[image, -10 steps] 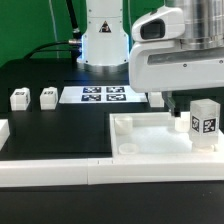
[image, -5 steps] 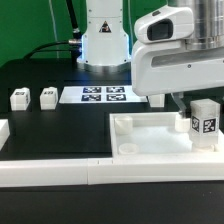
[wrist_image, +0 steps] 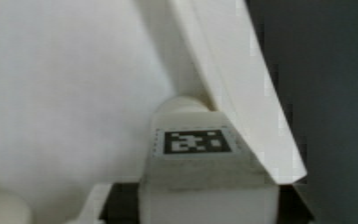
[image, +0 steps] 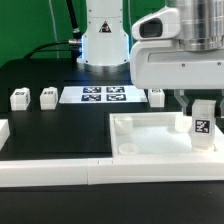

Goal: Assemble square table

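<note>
The white square table top (image: 150,143) lies flat at the exterior view's right, rim up, with a round socket (image: 127,148) at its near corner. A white tagged leg (image: 203,122) stands upright in its near right corner. My gripper (image: 198,104) comes down over this leg and is shut on its upper part. In the wrist view the leg (wrist_image: 197,140) shows its tag between my dark fingers (wrist_image: 123,197), next to the top's rim (wrist_image: 220,60). Two more legs (image: 18,98) (image: 48,97) lie at the exterior view's left, and another (image: 157,96) lies behind the top.
The marker board (image: 103,95) lies at the back middle, in front of the robot base (image: 103,40). A long white rail (image: 60,172) runs along the front edge, and a white piece (image: 3,128) sits at the left edge.
The leg in my gripper has turned about its upright axis; it now shows a narrower tagged face. The wrist has turned with it. Nothing else has moved.
</note>
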You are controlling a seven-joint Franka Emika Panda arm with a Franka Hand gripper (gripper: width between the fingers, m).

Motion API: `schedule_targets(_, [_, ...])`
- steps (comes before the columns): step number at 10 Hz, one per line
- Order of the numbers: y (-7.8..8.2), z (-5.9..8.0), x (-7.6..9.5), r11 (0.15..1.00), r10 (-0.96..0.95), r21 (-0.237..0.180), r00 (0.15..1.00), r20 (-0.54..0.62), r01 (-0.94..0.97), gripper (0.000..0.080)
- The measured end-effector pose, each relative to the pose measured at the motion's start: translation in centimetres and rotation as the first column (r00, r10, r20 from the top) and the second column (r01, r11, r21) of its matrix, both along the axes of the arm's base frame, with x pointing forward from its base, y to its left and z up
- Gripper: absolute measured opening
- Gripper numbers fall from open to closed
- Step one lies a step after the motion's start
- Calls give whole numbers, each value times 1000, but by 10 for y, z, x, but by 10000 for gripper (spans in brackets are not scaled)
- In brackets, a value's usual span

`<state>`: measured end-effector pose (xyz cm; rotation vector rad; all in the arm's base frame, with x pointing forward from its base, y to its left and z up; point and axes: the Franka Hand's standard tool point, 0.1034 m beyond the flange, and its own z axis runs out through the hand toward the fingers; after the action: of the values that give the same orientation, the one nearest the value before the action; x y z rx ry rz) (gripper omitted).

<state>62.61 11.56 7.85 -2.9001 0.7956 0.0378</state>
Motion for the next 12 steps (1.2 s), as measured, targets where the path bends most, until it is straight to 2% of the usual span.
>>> schedule_targets(1, [0,0,0,987,-157,13,987,-24,157,290])
schedule_targets(3, [4,-2,-1,856,-513,29,855,-81,516,290])
schedule_targets(4, [5,-2,-1,749,-654,41,748,-108,661,290])
schedule_targets(5, [6,-2,0,705,-701,37,704,-115,708,290])
schedule_targets(7, [7,-2,-1,736,-669,40,736,-106,675,291])
schedule_targets(8, [8,-2,-2,797,-598,34,796,-93,603,457])
schedule_targets(9, [8,0,-2,895,-443,23,894,-71,445,579])
schedule_targets(10, [8,3,0,955,-294,22,955,-42,295,635])
schedule_targets(12, [8,2,0,988,-154,26,988,-19,155,645])
